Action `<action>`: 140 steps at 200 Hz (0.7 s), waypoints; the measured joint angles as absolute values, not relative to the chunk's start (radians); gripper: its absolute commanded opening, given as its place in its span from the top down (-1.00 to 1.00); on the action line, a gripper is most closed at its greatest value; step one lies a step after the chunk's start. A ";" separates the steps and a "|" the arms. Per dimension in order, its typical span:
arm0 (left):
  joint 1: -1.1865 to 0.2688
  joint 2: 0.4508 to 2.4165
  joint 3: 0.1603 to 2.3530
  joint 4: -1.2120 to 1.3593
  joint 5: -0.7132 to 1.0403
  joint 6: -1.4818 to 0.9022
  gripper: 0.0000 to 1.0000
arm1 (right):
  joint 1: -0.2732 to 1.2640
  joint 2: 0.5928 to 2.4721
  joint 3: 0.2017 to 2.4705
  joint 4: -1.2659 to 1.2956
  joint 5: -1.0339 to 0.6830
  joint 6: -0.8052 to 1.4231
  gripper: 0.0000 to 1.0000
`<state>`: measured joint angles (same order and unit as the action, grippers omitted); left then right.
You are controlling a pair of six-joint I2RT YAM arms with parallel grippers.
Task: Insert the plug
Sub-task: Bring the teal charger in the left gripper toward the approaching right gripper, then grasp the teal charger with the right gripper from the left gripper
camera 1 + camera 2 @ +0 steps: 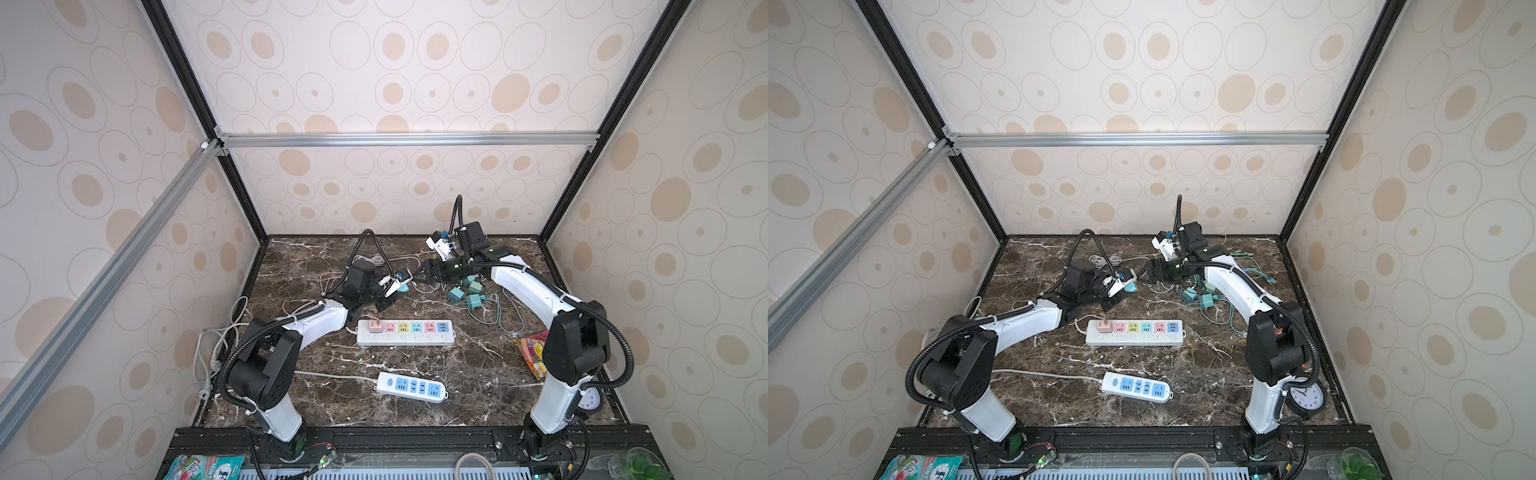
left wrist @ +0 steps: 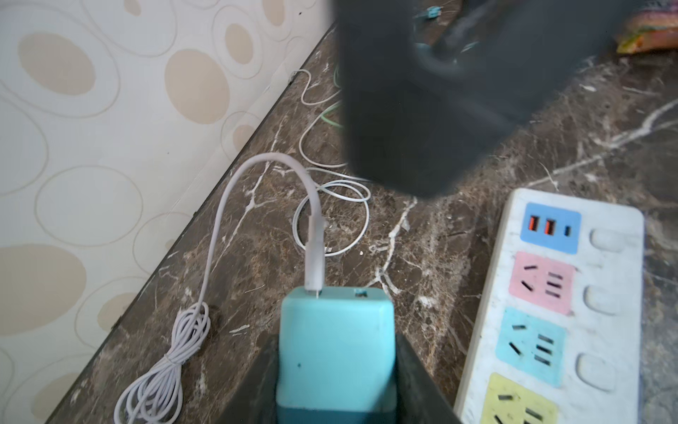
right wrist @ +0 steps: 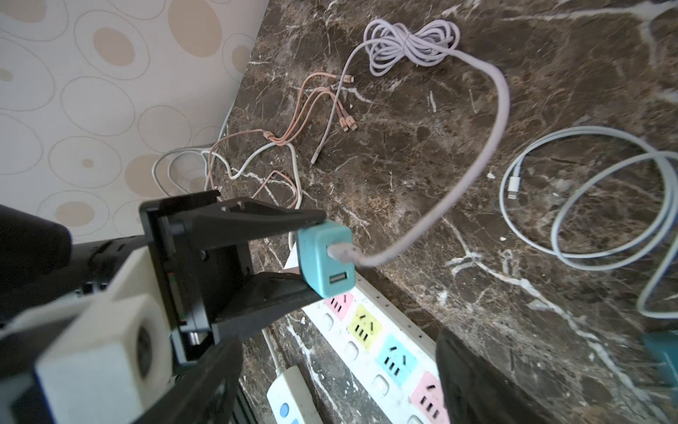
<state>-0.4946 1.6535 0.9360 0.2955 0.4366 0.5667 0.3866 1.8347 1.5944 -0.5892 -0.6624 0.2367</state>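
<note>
Between the fingers of my left gripper (image 3: pixel 316 257) sits the small teal plastic charger plug (image 3: pixel 324 258), pinched across its flat sides, raised near the white power strip with coloured sockets (image 2: pixel 616 264). It seems light, rigid and slightly slick; its pale cable (image 3: pixel 491 147) may tug. My right gripper (image 1: pixel 419 274) hangs spread, empty.

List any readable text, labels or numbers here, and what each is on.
No text reads in full.
Green packet: big lettering, cut off and blurred.
Clock: dial numerals, too small.
Snack bag: print blurred.
Coloured power strip: no lettering visible.
</note>
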 measured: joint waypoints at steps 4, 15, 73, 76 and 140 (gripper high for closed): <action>-0.495 1.650 0.924 0.307 0.442 0.572 1.00 | 0.387 1.839 1.597 -0.591 -0.669 0.237 -0.62; -0.495 1.645 0.902 0.337 0.455 0.589 1.00 | 0.387 1.848 1.601 -0.593 -0.695 0.235 -0.57; -0.495 1.599 0.869 0.463 0.488 0.621 1.00 | 0.387 1.880 1.600 -0.531 -0.834 0.233 -0.36; -0.495 1.597 0.868 0.464 0.489 0.622 1.00 | 0.387 1.881 1.600 -0.530 -0.839 0.229 -0.35; -0.495 1.593 0.867 0.485 0.499 0.622 1.00 | 0.391 1.948 1.605 -0.524 -0.927 0.190 0.03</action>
